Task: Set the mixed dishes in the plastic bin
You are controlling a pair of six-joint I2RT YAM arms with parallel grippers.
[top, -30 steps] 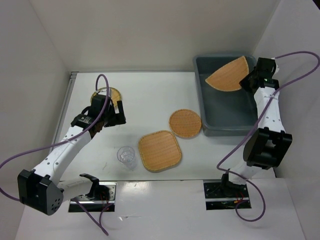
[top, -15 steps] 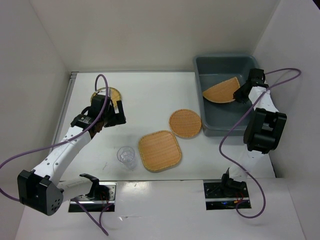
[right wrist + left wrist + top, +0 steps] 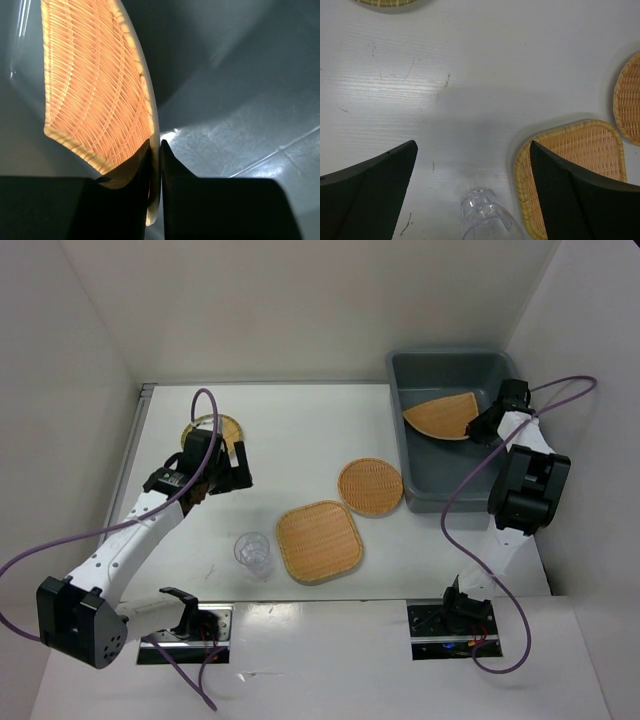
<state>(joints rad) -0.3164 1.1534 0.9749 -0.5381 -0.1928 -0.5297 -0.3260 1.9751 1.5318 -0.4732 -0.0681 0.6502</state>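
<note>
I see the rounded triangle plate [image 3: 438, 415] inside the plastic bin [image 3: 445, 358]. Its long axis runs across the bin, from the right gripper [image 3: 487, 423] toward the left wall. Only the right wrist view shows the grip: the jaws are clamped on the plate's rim. The left gripper [image 3: 472, 147] hangs over the bench [image 3: 470, 65] with its jaws wide apart. The clear cup [image 3: 485, 222] is at the lower edge of the left wrist view, beside the square plate [image 3: 570, 170].
</note>
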